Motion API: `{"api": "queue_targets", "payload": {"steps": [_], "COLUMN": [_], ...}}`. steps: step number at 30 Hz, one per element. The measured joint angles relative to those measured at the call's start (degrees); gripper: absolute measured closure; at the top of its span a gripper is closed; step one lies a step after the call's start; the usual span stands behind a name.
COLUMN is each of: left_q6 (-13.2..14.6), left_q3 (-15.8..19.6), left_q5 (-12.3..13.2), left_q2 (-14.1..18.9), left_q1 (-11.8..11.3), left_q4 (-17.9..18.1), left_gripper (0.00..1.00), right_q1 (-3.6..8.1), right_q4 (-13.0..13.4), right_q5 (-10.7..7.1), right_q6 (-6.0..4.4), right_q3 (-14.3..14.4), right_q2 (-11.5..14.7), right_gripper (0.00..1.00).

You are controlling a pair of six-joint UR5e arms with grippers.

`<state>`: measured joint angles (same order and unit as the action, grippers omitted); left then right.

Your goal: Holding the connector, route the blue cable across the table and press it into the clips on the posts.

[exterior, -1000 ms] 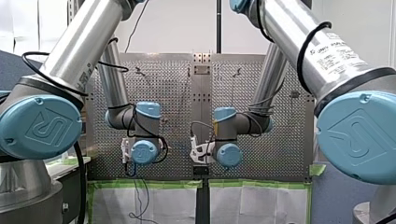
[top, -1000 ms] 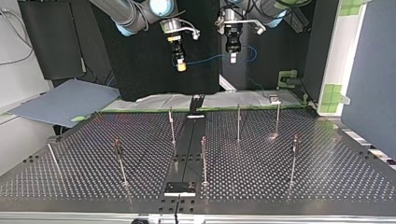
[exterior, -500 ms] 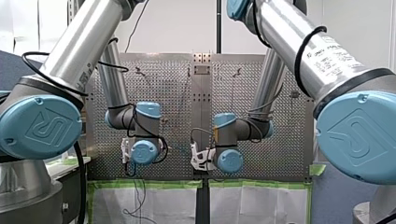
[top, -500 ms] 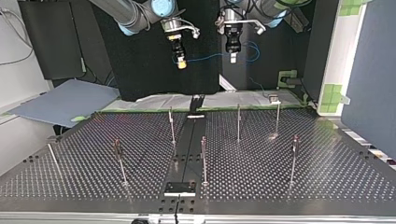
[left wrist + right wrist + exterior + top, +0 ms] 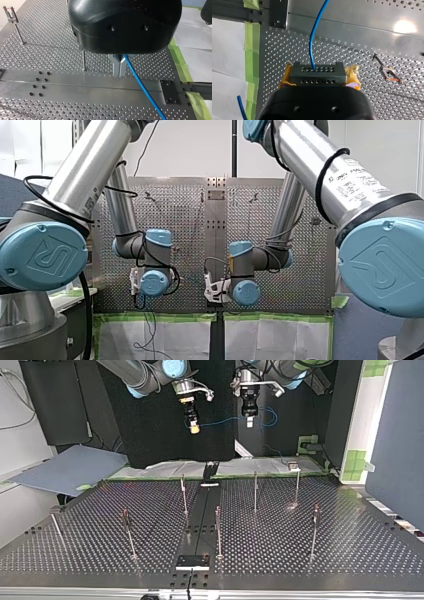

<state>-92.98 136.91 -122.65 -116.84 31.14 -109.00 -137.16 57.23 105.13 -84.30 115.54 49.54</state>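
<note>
The dark grey rectangular connector (image 5: 317,74), with two rows of small holes in its face, sits clamped between the frayed yellow pads (image 5: 286,76) of my right gripper (image 5: 194,428). Its lower part is hidden by the gripper's black body. The thin blue cable (image 5: 312,42) leaves the middle of the connector's upper row and runs off over the table until the frame cuts it off. Another short stretch of blue shows beside the gripper body, over the white sheet, also cut off.

My left gripper (image 5: 119,68) has its metal fingers (image 5: 116,65) pressed together on the cable, which comes out from between them and slants away over the flat metal strip (image 5: 75,83).

In the top view the cable hangs in a shallow sag between the two grippers, both well above the far edge of the perforated metal table (image 5: 310,552), and loops on past my left gripper against the dark backdrop. The connector is too small to make out there.

The thin upright metal posts (image 5: 255,491) stand apart from the cable; their clips are hard to make out, though one post's clip (image 5: 10,15) shows in the left wrist view.

In the front view the blue wrist joints (image 5: 153,283) partly hide both grippers.
</note>
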Motion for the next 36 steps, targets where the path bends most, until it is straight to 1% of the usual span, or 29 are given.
{"api": "queue_targets", "payload": {"steps": [7, 9, 11, 13, 14, 16, 20, 23, 26, 31, 36], "left_q6": [0.34, 0.8, 1.01, 1.09, 1.01, 0.66, 0.28, 0.15, -0.15, -0.46, -0.81], "left_q3": [0.29, 0.51, 0.64, 0.65, 0.62, 0.54, 0.34, 0.09, -0.05, -0.86, -2.47], "left_q5": [-0.33, -0.83, -1.15, -1.29, -1.31, -1.5, -2.69, -3.96, -4.3, -4.49, -4.68], "left_q2": [-0.35, -0.91, -1.29, -1.0, -0.78, 0.03, 2.02, 3.67, 5.19, 7.81, 10.15], "left_q1": [-0.01, 0.04, 0.16, 0.26, 0.24, -0.16, -1.31, -2.57, -3.98, -6.55, -7.85], "left_q4": [0.32, 0.92, 1.83, 2.65, 2.86, 2.69, 1.08, -0.48, -1.97, -4.61, -6.92], "left_gripper": [1.0, 1.0, 1.0, 1.0, 1.0, 1.0, 1.0, 1.0, 1.0, 1.0, 1.0], "right_q1": [0.09, 0.64, 1.06, 0.95, 0.75, 0.49, 0.34, 0.34, 0.34, 0.47, 0.59], "right_q4": [-0.11, -0.66, -1.51, -2.26, -2.78, -3.69, -5.92, -7.38, -8.79, -11.17, -13.64], "right_q5": [0.11, 0.67, 1.51, 2.26, 2.72, 2.93, 1.69, 0.38, -1.03, -3.37, -5.85], "right_q6": [0.1, 0.6, 0.77, 0.53, 0.18, -0.59, -2.71, -3.75, -4.22, -4.64, -5.39], "right_q3": [-0.1, -0.67, -1.51, -2.25, -2.76, -3.43, -4.87, -6.15, -7.51, -9.09, -10.44], "right_q2": [-0.1, -0.04, 0.53, 1.14, 1.62, 2.51, 4.7, 6.17, 7.61, 9.95, 12.43], "right_gripper": [1.0, 1.0, 1.0, 1.0, 1.0, 1.0, 1.0, 1.0, 1.0, 1.0, 1.0]}}
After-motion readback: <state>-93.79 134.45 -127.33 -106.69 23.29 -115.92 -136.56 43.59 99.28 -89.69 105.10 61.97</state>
